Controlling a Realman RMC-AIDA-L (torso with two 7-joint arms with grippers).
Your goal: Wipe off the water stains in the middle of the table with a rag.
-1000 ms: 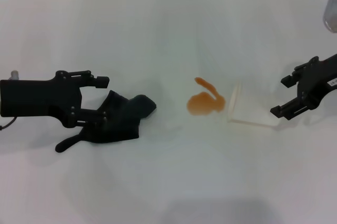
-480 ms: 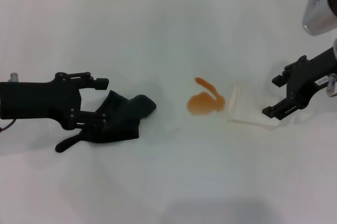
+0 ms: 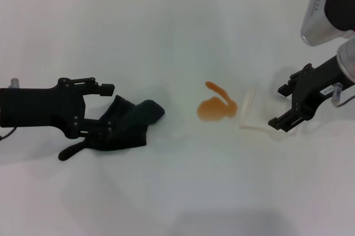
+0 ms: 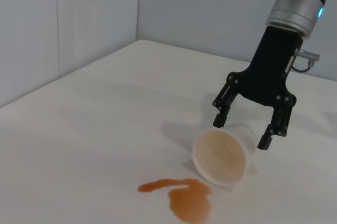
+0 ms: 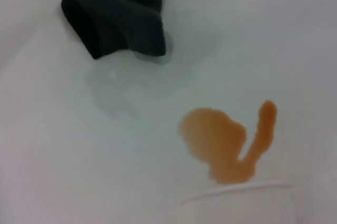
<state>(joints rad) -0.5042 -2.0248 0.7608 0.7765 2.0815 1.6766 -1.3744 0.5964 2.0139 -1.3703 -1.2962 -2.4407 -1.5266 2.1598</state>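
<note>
Right gripper [image 3: 285,107], fingers apart, straddles the base of the tipped cup [image 3: 252,112]. Left gripper [image 3: 99,110], fingers apart, sits at the rag [image 3: 128,125] on the desk [image 3: 177,36]. Water stains [image 3: 216,106] lie mid-desk, touching the cup's rim. Lift the cup clear without dragging it through the stains; grasp the rag by its bulk.

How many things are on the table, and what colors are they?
Dark green-black: 1, the rag by the left claw.
Orange: 1, the water stains in the middle.
See-through white: 1, the tipped-over cup between the open fingers of the right claw.
Black claws: 2.
Total: 3 things on the white table, plus 2 claws.
</note>
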